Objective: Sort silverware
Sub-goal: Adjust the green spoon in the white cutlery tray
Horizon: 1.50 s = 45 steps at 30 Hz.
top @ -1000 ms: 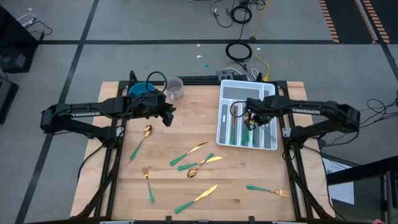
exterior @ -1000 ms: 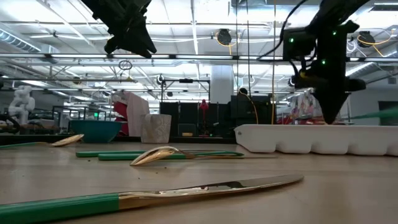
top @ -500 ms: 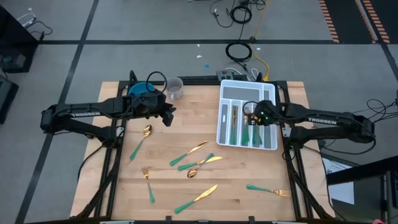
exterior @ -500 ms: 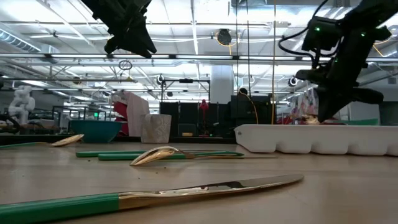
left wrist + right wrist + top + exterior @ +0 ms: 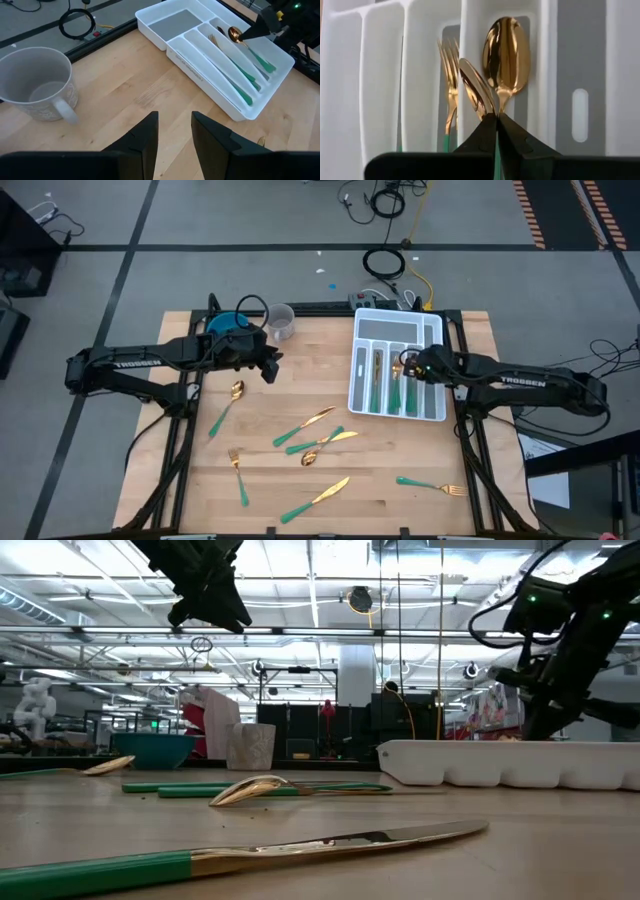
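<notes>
The spoon (image 5: 476,95) you're placing hangs tilted just above the white tray (image 5: 385,323) at 2 o'clock on the table (image 5: 300,350), its neck clenched in the right pincer (image 5: 496,120), so this is the drop-off step. Next I'd lay it flat in the spoon slot and release it, then fetch a loose piece (image 5: 318,446) from around 6 o'clock. Since a second ago the right arm has turned and tilted its pincer over the tray, while the left pincer (image 5: 175,125) stays parted at 10 o'clock.
</notes>
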Each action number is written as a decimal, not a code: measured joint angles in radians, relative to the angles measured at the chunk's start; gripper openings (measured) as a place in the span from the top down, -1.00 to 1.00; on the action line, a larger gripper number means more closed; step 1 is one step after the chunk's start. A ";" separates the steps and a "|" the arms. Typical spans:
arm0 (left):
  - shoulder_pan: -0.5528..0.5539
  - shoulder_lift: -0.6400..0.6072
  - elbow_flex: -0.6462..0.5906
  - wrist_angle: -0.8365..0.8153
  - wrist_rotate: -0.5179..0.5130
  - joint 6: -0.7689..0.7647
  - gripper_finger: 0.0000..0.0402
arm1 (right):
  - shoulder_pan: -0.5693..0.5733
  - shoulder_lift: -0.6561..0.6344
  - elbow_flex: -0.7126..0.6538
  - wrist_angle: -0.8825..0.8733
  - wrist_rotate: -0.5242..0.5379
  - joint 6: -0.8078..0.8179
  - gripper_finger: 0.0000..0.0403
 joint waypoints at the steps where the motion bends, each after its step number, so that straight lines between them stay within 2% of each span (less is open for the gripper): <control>1: 0.000 0.000 0.000 0.000 0.000 0.001 0.39 | -0.002 -0.001 -0.005 0.004 0.001 0.004 1.00; 12: 0.000 0.000 0.000 0.000 0.000 0.000 0.39 | -0.069 0.000 -0.070 0.092 0.000 0.048 1.00; 20: 0.000 0.000 0.000 0.000 0.000 0.000 0.39 | -0.106 0.023 -0.070 0.135 0.002 0.016 1.00; 40: 0.000 0.000 0.000 0.000 0.000 0.000 0.39 | -0.107 0.078 -0.070 0.141 -0.005 -0.014 1.00; 45: 0.000 0.000 0.000 0.000 0.000 0.000 0.39 | -0.106 0.080 -0.070 0.143 -0.006 -0.037 0.92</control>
